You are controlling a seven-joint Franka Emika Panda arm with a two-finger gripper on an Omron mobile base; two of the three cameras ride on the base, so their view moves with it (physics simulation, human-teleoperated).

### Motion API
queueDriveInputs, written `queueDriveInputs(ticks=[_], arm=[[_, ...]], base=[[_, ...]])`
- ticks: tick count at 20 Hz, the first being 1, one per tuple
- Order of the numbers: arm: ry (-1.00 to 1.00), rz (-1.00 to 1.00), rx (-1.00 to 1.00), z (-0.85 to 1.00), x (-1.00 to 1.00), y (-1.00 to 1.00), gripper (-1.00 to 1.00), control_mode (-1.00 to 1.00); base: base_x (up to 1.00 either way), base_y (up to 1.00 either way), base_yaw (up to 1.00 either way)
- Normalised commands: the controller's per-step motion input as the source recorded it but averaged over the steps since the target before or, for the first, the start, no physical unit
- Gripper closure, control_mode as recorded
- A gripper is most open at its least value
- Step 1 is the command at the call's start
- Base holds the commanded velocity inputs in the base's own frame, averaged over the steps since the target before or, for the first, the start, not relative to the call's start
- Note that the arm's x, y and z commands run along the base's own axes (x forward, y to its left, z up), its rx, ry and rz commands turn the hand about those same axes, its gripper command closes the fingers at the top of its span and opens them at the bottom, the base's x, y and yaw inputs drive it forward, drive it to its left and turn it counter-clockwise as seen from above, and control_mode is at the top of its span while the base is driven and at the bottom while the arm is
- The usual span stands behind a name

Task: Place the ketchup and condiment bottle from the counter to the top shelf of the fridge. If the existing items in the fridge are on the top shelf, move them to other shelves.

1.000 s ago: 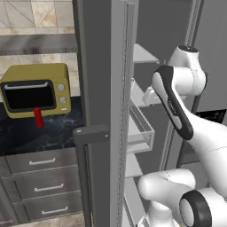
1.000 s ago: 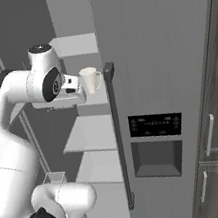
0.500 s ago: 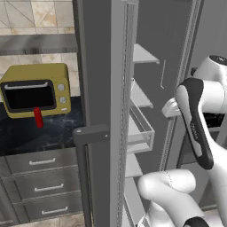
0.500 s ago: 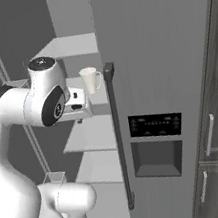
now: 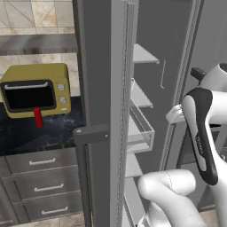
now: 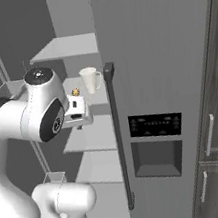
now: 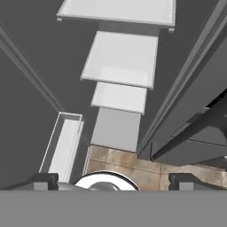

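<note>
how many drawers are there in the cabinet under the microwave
3, stacked under the dark counter in the left base view: the top drawer, the middle drawer and the bottom drawer. The open fridge door cuts off their right ends, so more could be hidden.

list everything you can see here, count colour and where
microwave: 1, yellow with a dark door, on the dark counter left of the fridge
bottle: 1, red, upright on the counter in front of the microwave
counter: 1, dark speckled, over the drawers
drawers: 3, grey with silver handles, under the counter
fridge: 1, grey, one door open, dispenser panel on the shut door
fridge shelves: several, pale grey, stacked inside the fridge
door bins: at least 2, clear white, on the open door
mug: 1, white, on a fridge shelf
small item: 1, yellowish, beside the mug, too small to identify
gripper: 1, dark tips, open, holding nothing
</note>
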Motion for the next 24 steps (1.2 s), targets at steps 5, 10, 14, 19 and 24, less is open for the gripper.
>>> queueDriveInputs(ticks=[5, 10, 14, 19, 24], arm=[[0.0, 0.0, 0.0, 0.0, 0.0, 0.0, -1.0, 1.0], [0.0, 0.0, 0.0, 0.0, 0.0, 0.0, -1.0, 1.0], [0.0, 0.0, 0.0, 0.0, 0.0, 0.0, -1.0, 1.0], [0.0, 0.0, 0.0, 0.0, 0.0, 0.0, -1.0, 1.0], [0.0, 0.0, 0.0, 0.0, 0.0, 0.0, -1.0, 1.0]], base=[[-0.85, -0.27, 0.09], [-1.0, -0.04, 0.34], [-0.94, 0.05, 0.76], [-0.22, 0.78, 0.67], [0.46, 1.0, 0.29]])
